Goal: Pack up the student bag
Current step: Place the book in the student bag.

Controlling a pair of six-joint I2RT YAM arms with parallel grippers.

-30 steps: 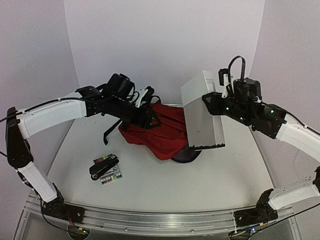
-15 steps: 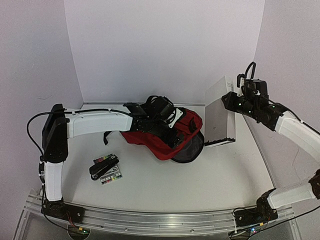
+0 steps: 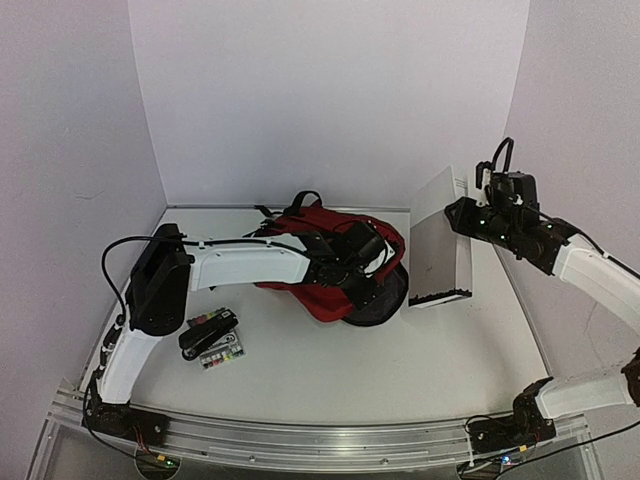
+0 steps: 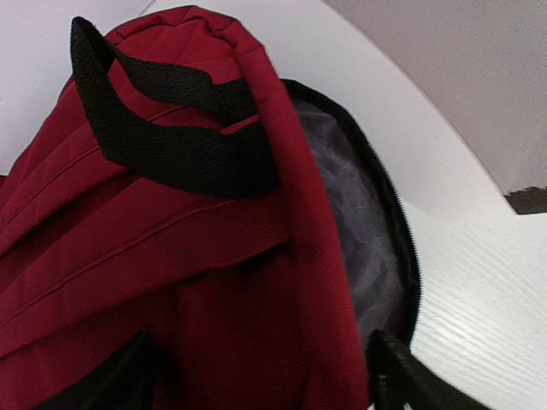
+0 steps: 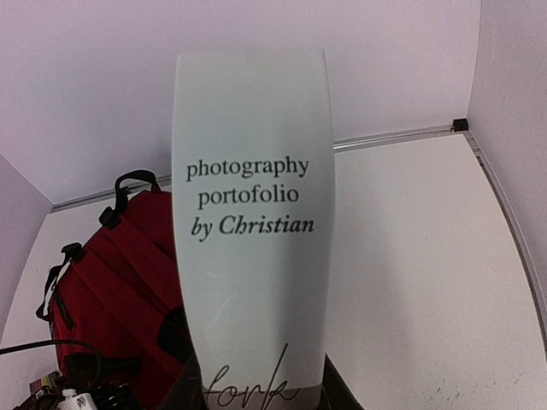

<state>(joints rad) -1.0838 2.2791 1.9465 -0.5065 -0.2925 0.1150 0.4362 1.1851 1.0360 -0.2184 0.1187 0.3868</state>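
Left arm point(image 3: 240, 265): upper link rises from its base at the near-left corner, elbow sharply bent, white forearm running roughly level to the right across the student bag point(image 3: 322, 214). Left gripper point(image 3: 372, 270) sits at the bag's mouth, jaws spread wide. In the wrist view its dark fingers point(image 4: 120, 380) show at the two bottom corners, with the red rim fabric and black strap between them and nothing pinched. Right arm point(image 3: 590, 270): climbs from the near-right base out toward the right wall, then folds back inward, wrist held high. Right gripper point(image 3: 460, 215) is clamped on the upper edge of a portfolio book point(image 3: 438, 245), which hangs upright with its pale spine facing the wrist camera — the spine reads "photography portofolio by Christian". The book is just right of the bag's mouth; whether its dark lower edge touches the table cannot be told. The bag lies on its side at mid-table toward the back, zip undone, its grey lining point(image 4: 359, 231) exposed and the mouth turned toward the book. Surface: white table point(image 3: 330, 390), with an aluminium rail point(image 3: 320, 440) along the near edge. At near left, well apart from the bag, a black stapler point(image 3: 208, 335) lies on a small card of coloured squares point(image 3: 224, 353). Room — plain pale walls point(image 3: 330, 100) close in the back and both sides.
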